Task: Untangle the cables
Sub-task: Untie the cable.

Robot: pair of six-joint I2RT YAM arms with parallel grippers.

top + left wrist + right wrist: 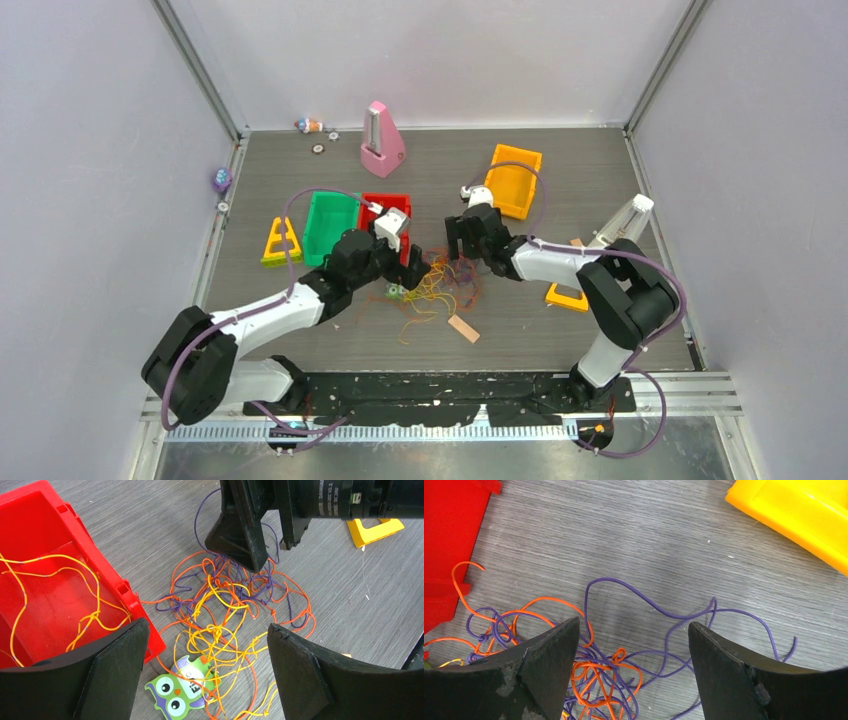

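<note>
Near the far edge you'll find a pink plastic metronome (381,140). Left of centre, a green open plastic bin (331,225) sits beside a red open plastic bin (384,200). A yellow-orange plastic bin (514,180) lies right of centre. A yellow triangular plastic frame (282,243) stands toward the left edge. A green owl-printed puzzle piece (175,692) lies just beside the red bin.

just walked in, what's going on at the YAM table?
Both arms are at a tangle of cables in the middle of the table. The left gripper is open above the yellow and orange strands, beside the red bin, which has some yellow strand lying in it. The right gripper is open and low over the purple and orange end. Neither grips a strand yet. The bunch is knotted and partly covers an owl puzzle piece.
</note>
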